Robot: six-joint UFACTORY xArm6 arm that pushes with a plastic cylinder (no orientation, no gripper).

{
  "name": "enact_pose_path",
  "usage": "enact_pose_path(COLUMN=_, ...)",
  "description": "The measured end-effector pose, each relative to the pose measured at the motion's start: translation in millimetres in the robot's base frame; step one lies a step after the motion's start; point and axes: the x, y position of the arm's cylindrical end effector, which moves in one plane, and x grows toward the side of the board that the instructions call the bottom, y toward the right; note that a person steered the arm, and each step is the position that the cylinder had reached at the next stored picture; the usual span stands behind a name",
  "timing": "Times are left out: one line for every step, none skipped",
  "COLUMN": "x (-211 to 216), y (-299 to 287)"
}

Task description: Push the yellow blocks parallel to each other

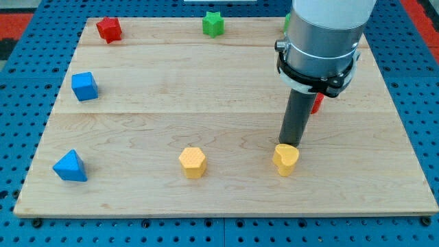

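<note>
Two yellow blocks sit near the view's bottom on the pale wooden board [226, 199], roughly level with each other and well apart: a yellow hexagonal block [193, 162] left of centre and a yellow heart-shaped block [286, 159] to its right. My tip [289, 143], the lower end of the straight dark rod, stands just at the top edge of the yellow heart-shaped block, touching it or nearly so (the exact contact is too fine to tell), and well to the right of the yellow hexagonal block. No fingers exist on this rod, so nothing is open, closed or gripping; the tip only meets the block from the side. Above the rod, the grey and white arm body [322, 41] fills the view's upper right and hides part of the board behind it. A small red block [317, 103] peeps out just right of the rod, its shape mostly hidden, and a sliver of green block [287, 22] shows at the arm's left edge near the view's top. Along the top edge lie a red star-like block [109, 29] at the left and a green star-shaped block [213, 23] nearer the middle. On the view's left side sit a blue cube-like block [84, 86] and, lower down, a blue triangular block [70, 167].
</note>
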Motion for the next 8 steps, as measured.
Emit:
enact_pose_path(x=6, y=2)
enact_pose_path(x=3, y=-29)
enact_pose_path(x=8, y=-60)
enact_pose_path(x=55, y=-39)
enact_pose_path(x=55, y=-8)
enact_pose_path(x=53, y=3)
enact_pose_path(x=32, y=-48)
enact_pose_path(x=25, y=-2)
